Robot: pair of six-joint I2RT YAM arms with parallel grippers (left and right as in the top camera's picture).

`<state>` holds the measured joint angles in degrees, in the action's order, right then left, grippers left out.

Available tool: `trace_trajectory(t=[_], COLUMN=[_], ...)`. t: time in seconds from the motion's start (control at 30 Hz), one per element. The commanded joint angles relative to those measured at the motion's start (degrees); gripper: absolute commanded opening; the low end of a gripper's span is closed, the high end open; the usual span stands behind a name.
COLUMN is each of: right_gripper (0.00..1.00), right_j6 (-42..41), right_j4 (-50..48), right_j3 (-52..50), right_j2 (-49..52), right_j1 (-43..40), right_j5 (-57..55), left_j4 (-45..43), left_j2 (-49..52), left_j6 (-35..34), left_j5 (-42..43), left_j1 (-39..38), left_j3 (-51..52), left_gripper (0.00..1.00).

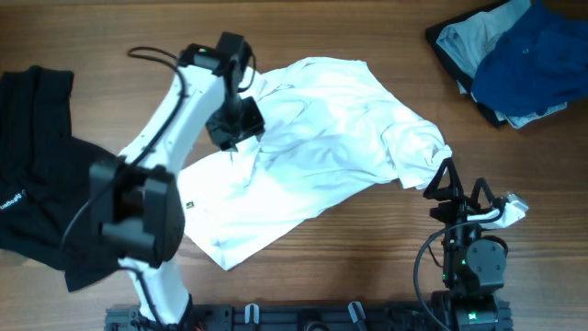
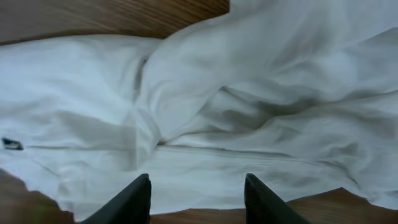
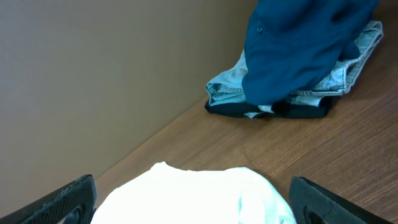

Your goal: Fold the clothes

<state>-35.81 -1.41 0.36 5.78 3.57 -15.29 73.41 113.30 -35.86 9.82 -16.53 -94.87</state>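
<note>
Left pincer (image 2: 196, 179) hovers low over the white T-shirt (image 1: 312, 138), jaws part-way apart with nothing between them; the wrist view shows only rumpled cloth beyond the tips. It hangs above the shirt's far left part, where ridges and creases run together. This looks like a spot chosen for pinching up a fold so the fabric can be drawn flat.

The right pincer (image 3: 193, 183) stands released and fully spread, empty, just beside the shirt's bunched right end on the near side. It is probably there to take that end once the other side is held.

The shirt lies crumpled and aslant on the bench (image 1: 367, 267), and no tidy fold is made yet, so spreading seems to be the step in hand. A black garment (image 1: 37, 165) lies to the shirt's left, partly under the left arm. The dark blue and pale grey-blue pile (image 1: 514, 64) sits well apart beyond the shirt's far right, likely kept aside to leave working room.
</note>
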Motion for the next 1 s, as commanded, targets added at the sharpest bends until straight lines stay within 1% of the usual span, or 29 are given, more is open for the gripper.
trace_trajectory(t=[0.0,0.1,0.17,0.3,0.33,0.47,0.57,0.6,0.63,0.67,0.7,0.73,0.77,0.83,0.9,0.97], right_gripper=[1.00,1.00,1.00,1.00,1.00,1.00,1.00,1.00,1.00,1.00,1.00,1.00,1.00,1.00,1.00,1.00], right_j6=[-0.39,-0.42,-0.39,-0.39,-0.39,-0.39,-0.39,-1.55,-5.60,-9.38,-5.84,3.56,10.51,11.58,11.82,11.82], right_j4=[-0.31,-0.33,-0.33,-0.33,-0.31,-0.33,-0.33,-1.53,-3.67,-5.40,-8.39,-11.06,-10.91,-6.84,-1.18,-1.03], right_j3=[-0.07,-0.07,-0.07,-0.07,-0.07,-0.07,-0.07,-0.07,-0.07,0.00,0.04,0.24,0.96,2.78,5.09,5.79], right_j2=[-0.26,-0.26,-0.26,-0.26,-0.26,-0.26,-0.26,-0.26,-0.26,-0.26,-0.22,0.04,0.83,3.17,8.90,14.62], right_j1=[0.11,0.11,0.11,0.11,0.11,0.11,0.11,0.11,0.11,0.11,0.11,0.11,0.11,0.11,0.11,0.11], right_j5=[-0.15,-0.17,-0.17,-0.15,-0.15,-0.15,-0.17,-0.92,-3.19,-2.80,2.10,10.47,18.62,24.65,31.17,36.81], left_j4=[1.66,-0.17,-4.55,-12.04,-13.20,-14.29,-16.37,-16.81,-17.07,-17.14,-17.14,-17.14,-17.20,-17.31,-17.29,-17.09], left_j2=[-7.39,-11.08,-14.36,-18.88,-19.69,-20.00,-20.00,-20.00,-20.00,-20.00,-20.00,-20.00,-20.00,-20.00,-19.98,-19.98], left_j6=[0.66,-0.68,-2.19,-3.06,-3.26,-3.19,-2.82,-2.34,-2.27,-2.29,-2.29,-2.29,-2.32,-2.29,-1.88,-1.90], left_j5=[-3.48,-3.34,-1.40,3.23,3.26,3.23,3.21,3.23,3.23,3.23,3.23,3.21,3.23,3.23,3.17,3.21], left_j1=[2.78,3.34,3.19,3.19,3.21,3.21,3.21,3.21,3.21,3.21,3.21,3.21,3.21,3.21,3.21,3.21], left_j3=[2.95,10.10,18.27,28.39,29.97,30.86,30.86,30.86,30.86,30.86,30.86,30.86,30.86,30.86,30.86,30.86], left_gripper=[0.49,0.49,0.50,0.50,0.51,0.54,0.59,0.59,0.60,0.60,0.61,0.61,0.61,0.62,0.62,0.60])
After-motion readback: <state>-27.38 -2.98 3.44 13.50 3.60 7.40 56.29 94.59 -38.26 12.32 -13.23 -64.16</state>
